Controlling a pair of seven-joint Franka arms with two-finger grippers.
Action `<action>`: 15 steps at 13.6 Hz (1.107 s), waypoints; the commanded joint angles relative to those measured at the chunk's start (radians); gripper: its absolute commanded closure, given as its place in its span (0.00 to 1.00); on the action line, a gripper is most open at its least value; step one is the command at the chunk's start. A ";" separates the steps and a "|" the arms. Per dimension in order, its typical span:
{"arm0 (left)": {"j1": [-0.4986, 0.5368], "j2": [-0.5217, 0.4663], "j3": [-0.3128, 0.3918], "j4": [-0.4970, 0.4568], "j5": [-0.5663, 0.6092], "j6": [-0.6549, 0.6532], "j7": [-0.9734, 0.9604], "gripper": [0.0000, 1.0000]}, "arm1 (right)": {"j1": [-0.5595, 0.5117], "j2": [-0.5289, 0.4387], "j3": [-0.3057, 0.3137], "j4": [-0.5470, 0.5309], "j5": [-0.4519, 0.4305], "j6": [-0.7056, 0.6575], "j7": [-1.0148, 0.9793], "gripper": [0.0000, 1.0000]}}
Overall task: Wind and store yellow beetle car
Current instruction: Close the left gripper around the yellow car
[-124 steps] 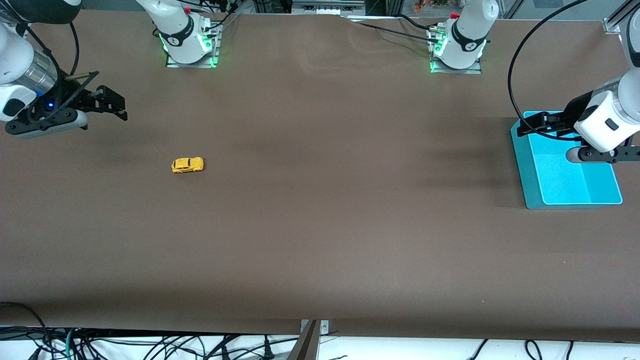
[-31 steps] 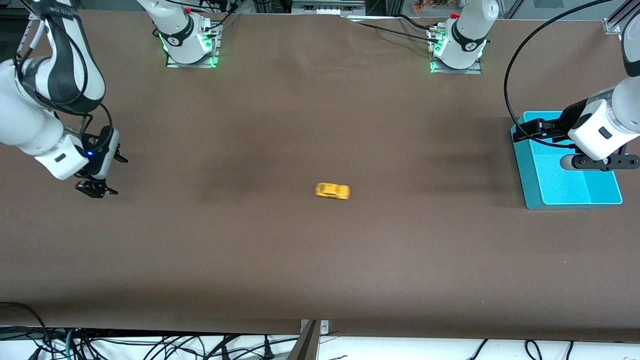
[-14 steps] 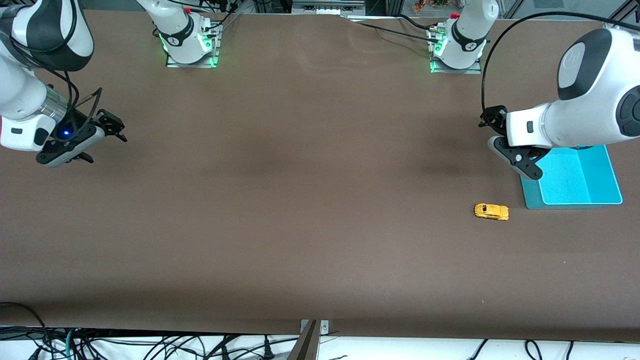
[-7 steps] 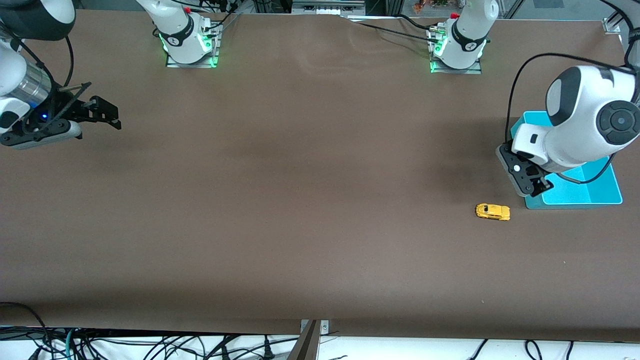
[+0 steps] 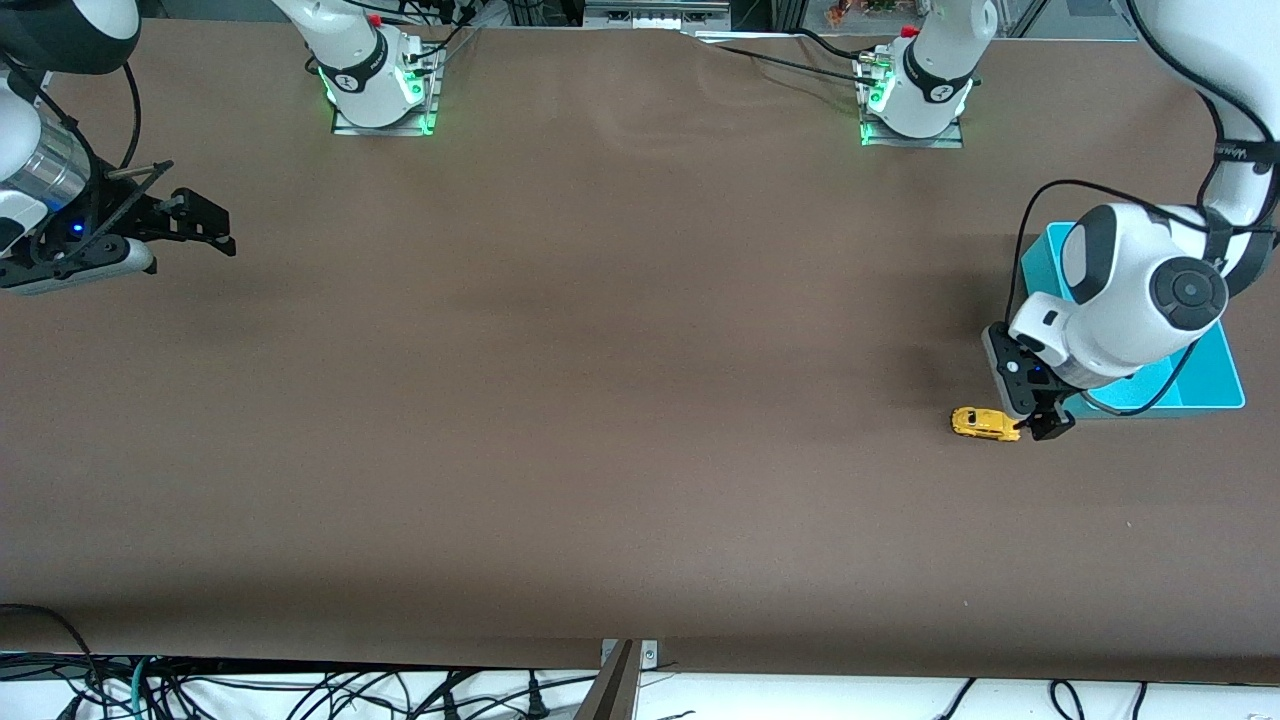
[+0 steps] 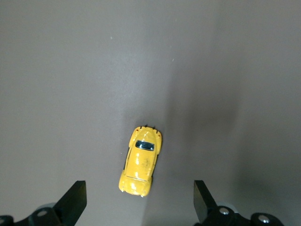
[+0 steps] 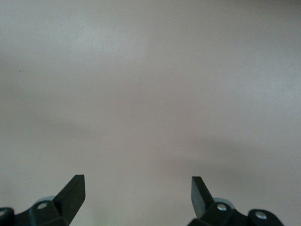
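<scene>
While the little bright-yellow toy beetle car (image 5: 985, 423) sits on the brown table (image 5: 600, 400), just beside the corner of the flat teal tray (image 5: 1225, 375) that is nearest the front camera, your left pincer (image 5: 1036, 427) hangs well above it. Its two fingers are spread wide, with nothing in them. In the left wrist view the car (image 6: 141, 161) lies between the two finger tips but a bit ahead of them. So the step now looks like the pick-up before storing.

Next, you likely need to come down a good way more, get the fingers on both sides of the car, and squeeze gently. It is tiny and could roll away.

Your right pincer (image 5: 200, 220) waits well apart from the tray, at the right arm's end of the table, spread and empty too.

The big white left arm covers much of the tray. You cannot see any wind-up key on the car.
</scene>
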 commanded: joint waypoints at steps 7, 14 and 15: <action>0.029 0.142 0.000 0.020 0.065 0.157 0.108 0.00 | 0.067 0.001 -0.010 0.023 -0.042 -0.019 0.015 0.00; 0.040 0.167 0.002 0.017 0.070 0.177 0.145 0.00 | 0.237 0.012 -0.191 0.045 -0.056 -0.036 0.018 0.00; 0.040 0.176 0.009 0.017 0.070 0.179 0.143 0.00 | 0.236 0.015 -0.192 0.049 -0.050 -0.036 0.017 0.00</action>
